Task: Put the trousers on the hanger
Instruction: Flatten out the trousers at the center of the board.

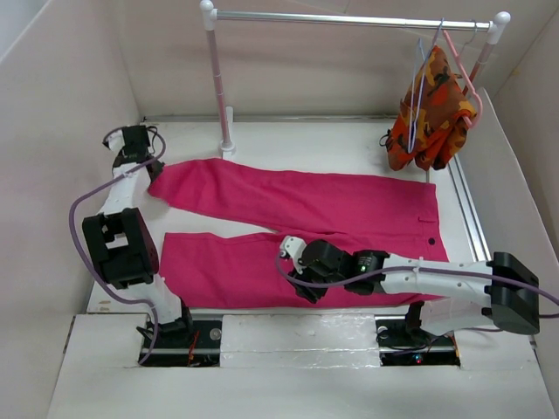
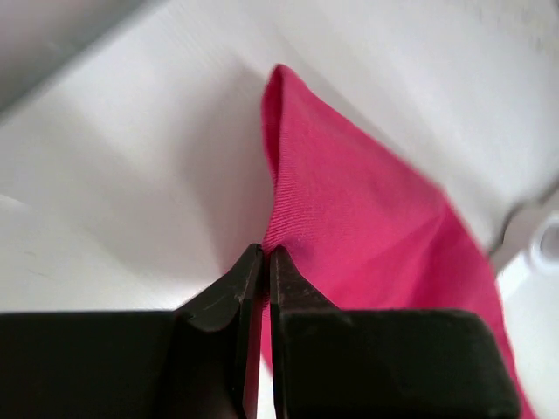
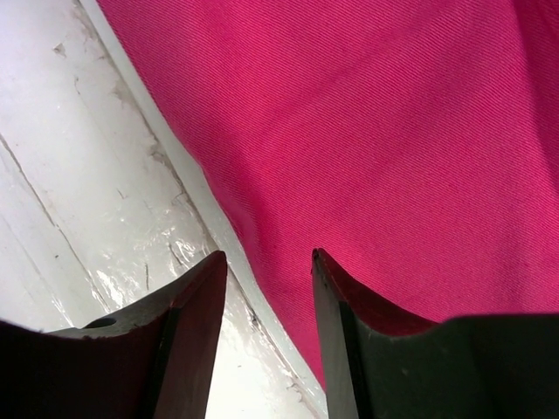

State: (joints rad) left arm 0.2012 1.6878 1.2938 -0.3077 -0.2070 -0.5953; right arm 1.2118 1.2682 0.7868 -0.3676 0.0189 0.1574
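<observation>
Overhead view of a white table (image 1: 306,144) with two robot arms at its near edge. The trousers (image 1: 306,205), plain magenta-pink, lie flat across the middle, waist to the right and both legs running left. At far left, the left gripper (image 2: 265,260) sits at the cuff of the far leg. Its wrist camera shows the two black fingers pressed almost together with a thin fold of pink cloth pinched between them and the cuff tented upward. Toward the centre, the right gripper (image 3: 267,255) is over the near leg's front edge, its fingers parted by a moderate gap and holding nothing. One finger is above bare table and the other above cloth, and whether they touch the surface cannot be told. At far right, well apart from the trousers, the hanger (image 1: 418,83), thin and pale blue, hangs from a rail (image 1: 349,17) beside a salmon hanger (image 1: 463,74) and an orange patterned garment (image 1: 432,113). The step in hand appears to be securing the cloth, and hanging is not yet begun. The next move likely calls for the right fingers to close on the near edge before any lift towards the rail.
</observation>
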